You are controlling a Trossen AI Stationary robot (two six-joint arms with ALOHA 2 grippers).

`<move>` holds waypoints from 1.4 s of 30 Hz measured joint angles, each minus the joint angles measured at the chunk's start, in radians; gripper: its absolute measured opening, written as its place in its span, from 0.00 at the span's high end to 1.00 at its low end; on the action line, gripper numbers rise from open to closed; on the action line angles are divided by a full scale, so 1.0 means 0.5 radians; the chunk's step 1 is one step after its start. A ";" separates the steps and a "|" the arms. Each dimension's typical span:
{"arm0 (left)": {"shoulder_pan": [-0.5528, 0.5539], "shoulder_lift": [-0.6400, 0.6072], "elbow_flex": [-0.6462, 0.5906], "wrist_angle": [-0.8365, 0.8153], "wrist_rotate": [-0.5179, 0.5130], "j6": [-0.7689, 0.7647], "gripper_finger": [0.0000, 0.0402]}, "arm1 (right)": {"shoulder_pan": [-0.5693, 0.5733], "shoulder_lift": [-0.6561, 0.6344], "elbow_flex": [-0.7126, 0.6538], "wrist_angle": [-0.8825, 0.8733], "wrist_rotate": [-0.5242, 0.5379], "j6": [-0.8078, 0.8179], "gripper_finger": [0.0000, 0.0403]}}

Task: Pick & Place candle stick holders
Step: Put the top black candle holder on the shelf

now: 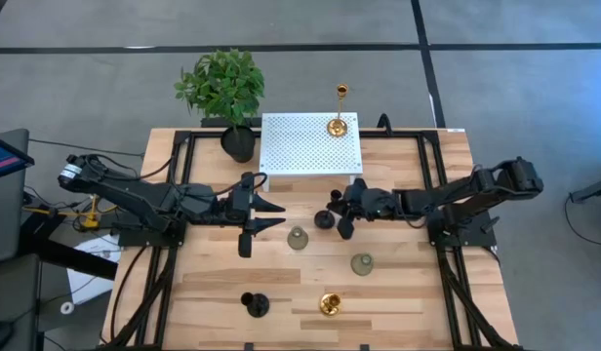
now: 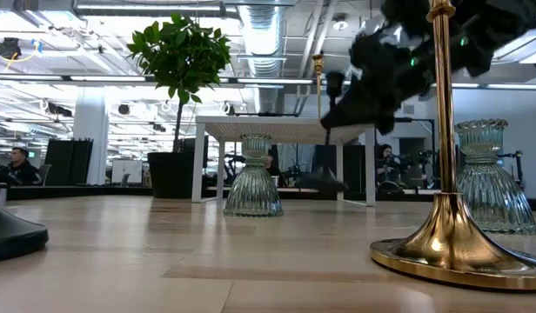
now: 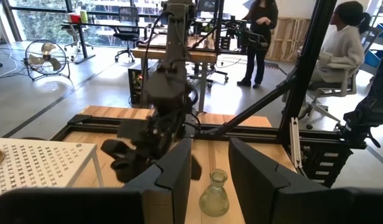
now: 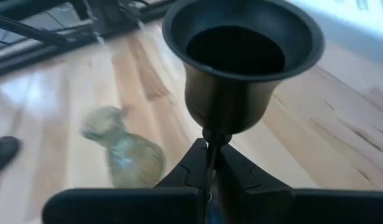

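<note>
step: your right gripper (image 4: 210, 163) is clamped on a black holder's (image 1: 325, 218) stem | next: carry it toward 12 o'clock onto the white stand (image 1: 310, 156) by the gold one (image 1: 339, 122), keep it upright | left gripper (image 1: 273, 214) sits open, empty, at 9 o'clock

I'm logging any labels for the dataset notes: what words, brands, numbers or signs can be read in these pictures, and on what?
None: no readable text in any view.
The gold candle stick holder, grey-green candle stick holders and black candle stick holder held by the right gripper carry no markings.
The white perforated platform shows only holes.
Background screens and office items are too small to read.
</note>
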 joint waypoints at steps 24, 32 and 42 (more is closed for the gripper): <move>0.000 0.000 0.000 -0.006 0.000 -0.007 0.73 | -0.375 0.210 1.596 -1.365 -0.209 -0.487 1.00; -0.007 0.000 0.000 -0.020 0.000 -0.053 0.73 | -0.648 0.486 1.800 -1.374 -0.261 -0.495 1.00; -0.007 0.000 0.000 -0.021 0.000 -0.045 0.73 | -0.859 0.524 1.886 -1.347 -0.154 -0.493 1.00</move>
